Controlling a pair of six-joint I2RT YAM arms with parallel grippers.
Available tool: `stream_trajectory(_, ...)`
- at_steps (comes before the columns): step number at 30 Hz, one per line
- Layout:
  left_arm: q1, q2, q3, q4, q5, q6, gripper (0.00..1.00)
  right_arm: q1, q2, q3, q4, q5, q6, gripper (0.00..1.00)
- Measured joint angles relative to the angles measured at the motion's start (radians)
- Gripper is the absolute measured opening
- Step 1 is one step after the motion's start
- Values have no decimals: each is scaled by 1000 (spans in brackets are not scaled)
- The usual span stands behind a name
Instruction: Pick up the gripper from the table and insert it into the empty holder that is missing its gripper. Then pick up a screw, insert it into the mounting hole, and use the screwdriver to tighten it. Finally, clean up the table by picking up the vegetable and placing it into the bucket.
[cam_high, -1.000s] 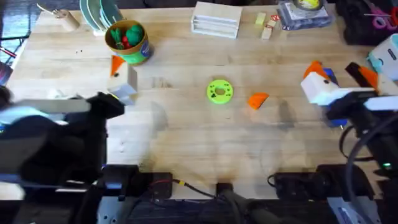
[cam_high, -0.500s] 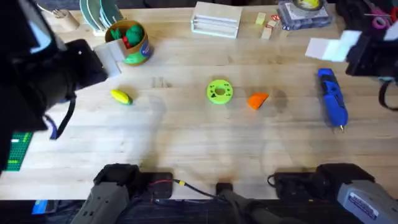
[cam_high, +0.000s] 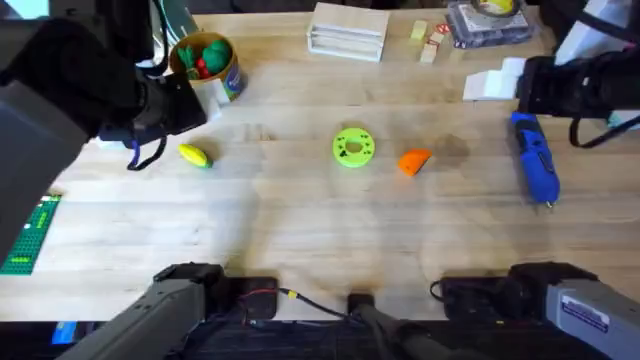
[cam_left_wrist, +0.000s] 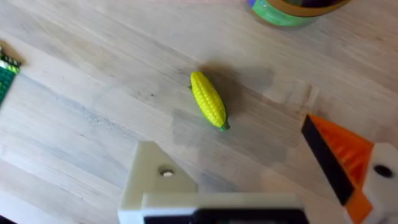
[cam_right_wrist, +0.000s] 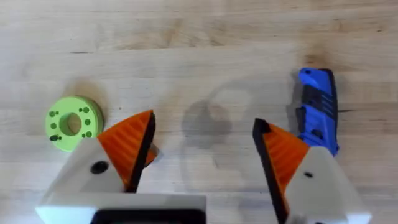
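Wooden table (cam_high: 300, 230) is carrying everything. Both arms are hovering raised: the left gripper (cam_left_wrist: 267, 174) spread wide and empty, one finger lacking its orange fin, the right gripper (cam_right_wrist: 202, 149) likewise apart, empty. Between them the fin (cam_high: 414, 161) is lying beside a green disc (cam_high: 352, 147); it looks light, stiff and slick, best pinched across its flat faces.

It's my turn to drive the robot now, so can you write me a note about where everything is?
Left claw: open, empty, above the yellow toy corn. One finger is the bare white plastic holder.
Right claw: open, empty, near the blue powered screwdriver.
Loose orange plastic fin: on the table beside the green disc with holes.
Green pail with yellow rim: far left.
Done: nothing.
Left: fit the fin, screw it tight, put the corn in the pail.
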Motion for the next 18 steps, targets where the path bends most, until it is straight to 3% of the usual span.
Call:
stream_trajectory(4, 38, 71, -72, 96, 0, -95, 992, 0, 1, 0, -2, 0, 0, 991)
stream_trajectory(11, 90, 251, -172, 290, 34, -157, 957, 0, 2, 0, -13, 0, 0, 991)
stream_trajectory(13, 92, 270, -172, 303, 41, -164, 718, 0, 1, 0, -13, 0, 0, 991)
stream_trajectory(17, 92, 277, -173, 309, 53, -167, 102, 0, 1, 0, -13, 0, 0, 991)
stream_trajectory(18, 91, 272, -173, 289, 54, -167, 4, 0, 1, 0, -13, 0, 0, 991)
